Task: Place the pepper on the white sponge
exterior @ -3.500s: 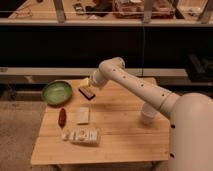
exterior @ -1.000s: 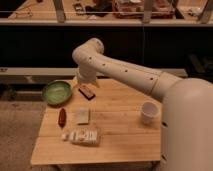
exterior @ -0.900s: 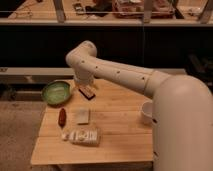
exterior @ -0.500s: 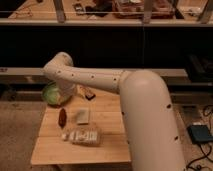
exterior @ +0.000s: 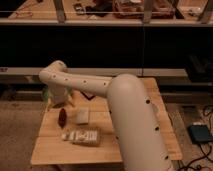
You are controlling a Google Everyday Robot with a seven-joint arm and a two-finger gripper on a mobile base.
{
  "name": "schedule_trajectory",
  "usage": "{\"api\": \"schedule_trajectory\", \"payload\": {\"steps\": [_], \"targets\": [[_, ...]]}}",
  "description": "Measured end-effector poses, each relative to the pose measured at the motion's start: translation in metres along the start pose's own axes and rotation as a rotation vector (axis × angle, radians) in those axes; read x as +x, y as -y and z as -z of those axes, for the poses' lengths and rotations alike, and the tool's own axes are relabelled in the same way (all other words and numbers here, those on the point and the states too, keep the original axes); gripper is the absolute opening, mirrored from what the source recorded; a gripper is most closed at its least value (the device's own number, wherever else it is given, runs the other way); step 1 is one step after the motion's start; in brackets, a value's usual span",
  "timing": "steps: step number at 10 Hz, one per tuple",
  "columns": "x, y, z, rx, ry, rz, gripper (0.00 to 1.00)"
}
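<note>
Here the pepper (exterior: 62,117) lies lengthwise front-to-back beside the white sponge (exterior: 82,115), pincer (exterior: 60,102) spread wide above it.

dim warm light, dark backdrop; pincer (exterior: 54,101) shadowed at left.

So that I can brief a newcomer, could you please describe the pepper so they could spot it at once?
On the wooden table, look at the left part in the camera view, where the gripper hangs. The pepper lies just in front of it, beside the white sponge and behind the lying bottle; alone among these pale neighbours, it is dark red and tapered.
</note>
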Motion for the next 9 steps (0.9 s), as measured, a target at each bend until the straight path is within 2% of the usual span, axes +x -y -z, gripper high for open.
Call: {"api": "schedule_trajectory", "payload": {"steps": [3,6,7,9], "targets": [[0.003,0.005,-0.026,0.007,-0.016,0.059,0.8],[0.0,0.009,-0.047,0.032,-0.017,0.091,0.8],[-0.002,0.007,-0.055,0.04,-0.019,0.103,0.76],[-0.006,0.005,-0.065,0.039,-0.013,0.117,0.59]]}}
